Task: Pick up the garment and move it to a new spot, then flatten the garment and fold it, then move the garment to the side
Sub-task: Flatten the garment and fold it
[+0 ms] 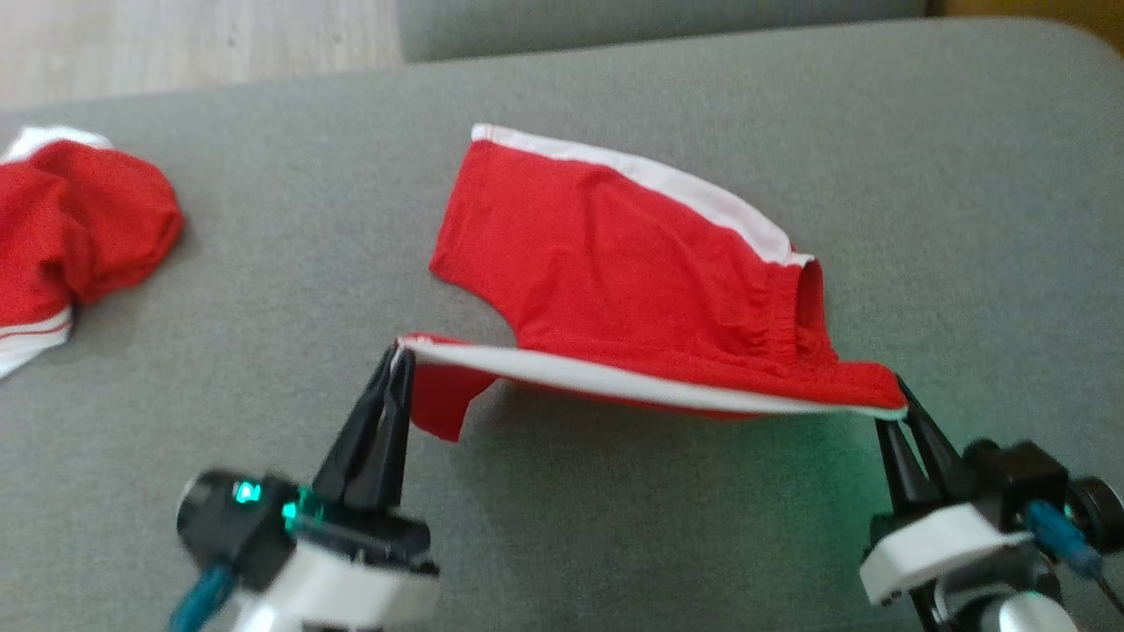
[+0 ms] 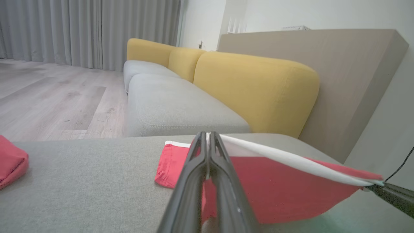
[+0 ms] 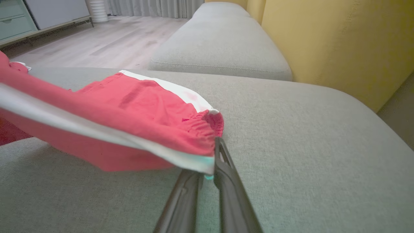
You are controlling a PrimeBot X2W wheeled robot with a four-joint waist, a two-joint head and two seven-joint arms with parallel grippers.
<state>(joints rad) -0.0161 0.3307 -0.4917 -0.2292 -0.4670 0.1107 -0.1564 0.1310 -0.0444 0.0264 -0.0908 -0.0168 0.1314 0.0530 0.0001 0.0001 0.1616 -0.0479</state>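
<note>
- Left gripper (image 1: 398, 357), 7 o'clock, and right gripper (image 1: 897, 410), 4 o'clock: both clamped on the lifted near edge of the garment (image 1: 615, 272), centre of the cushion (image 1: 263, 290)
- Step judged: folding; next, carry that edge toward 12 o'clock

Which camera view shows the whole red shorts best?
The head view: there the red shorts show whole, the white-trimmed edge stretched between the left pincer and the right pincer. The left wrist view shows the lifted edge partly behind the left pincer; the right wrist view shows the waistband end close, the far end cut off.
</note>
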